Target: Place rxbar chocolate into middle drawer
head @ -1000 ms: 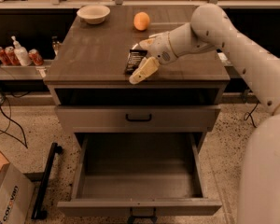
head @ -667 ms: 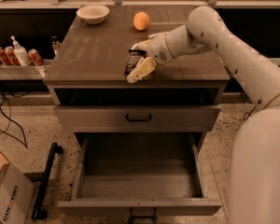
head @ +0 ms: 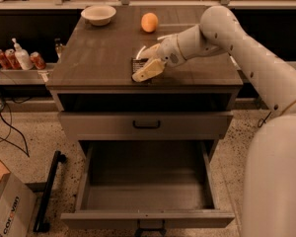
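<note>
The rxbar chocolate [head: 138,64], a small black bar, lies flat on the cabinet top [head: 98,58] near its front edge. My gripper [head: 147,61] is down at the bar, open, with one pale finger [head: 148,71] in front of the bar and the other behind it. The bar rests on the surface and is partly hidden by the fingers. The middle drawer [head: 89,181] is pulled out wide below, and its deep grey tray holds nothing.
An orange [head: 149,22] and a white bowl [head: 98,14] sit at the back of the cabinet top. A shut drawer front with a black handle [head: 146,125] is above the open drawer. Cans and a bottle [head: 17,58] stand on a shelf at left. A cardboard box [head: 7,209] is on the floor.
My gripper has edged slightly left and settled closer around the bar. The bar has stayed on the cabinet top and the drawer is unchanged.
</note>
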`<state>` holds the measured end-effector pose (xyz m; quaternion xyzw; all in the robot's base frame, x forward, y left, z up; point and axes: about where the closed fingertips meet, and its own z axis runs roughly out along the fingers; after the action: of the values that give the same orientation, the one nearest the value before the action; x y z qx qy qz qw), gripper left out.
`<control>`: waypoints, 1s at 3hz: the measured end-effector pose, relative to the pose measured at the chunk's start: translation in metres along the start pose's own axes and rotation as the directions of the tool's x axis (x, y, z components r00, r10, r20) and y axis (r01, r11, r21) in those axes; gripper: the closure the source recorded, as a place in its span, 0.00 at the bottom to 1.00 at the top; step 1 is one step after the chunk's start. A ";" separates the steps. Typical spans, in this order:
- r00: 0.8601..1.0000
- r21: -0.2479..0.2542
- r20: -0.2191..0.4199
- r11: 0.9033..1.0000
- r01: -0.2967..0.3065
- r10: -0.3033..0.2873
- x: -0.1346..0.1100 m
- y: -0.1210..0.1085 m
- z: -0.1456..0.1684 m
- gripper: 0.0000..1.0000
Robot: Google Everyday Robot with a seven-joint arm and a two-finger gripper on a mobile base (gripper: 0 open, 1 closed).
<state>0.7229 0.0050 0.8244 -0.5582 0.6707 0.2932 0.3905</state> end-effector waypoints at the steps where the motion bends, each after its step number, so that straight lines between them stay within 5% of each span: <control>1: 1.000 -0.002 -0.007 1.000 0.000 0.000 0.003 0.010 -0.006 0.73; 2: 1.000 0.000 -0.005 1.000 0.000 0.000 0.003 0.021 -0.013 0.96; 3: 0.998 0.030 0.009 0.998 0.057 -0.057 -0.020 0.032 -0.044 1.00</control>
<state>0.6847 -0.0151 0.8633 -0.5698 0.6570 0.2747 0.4101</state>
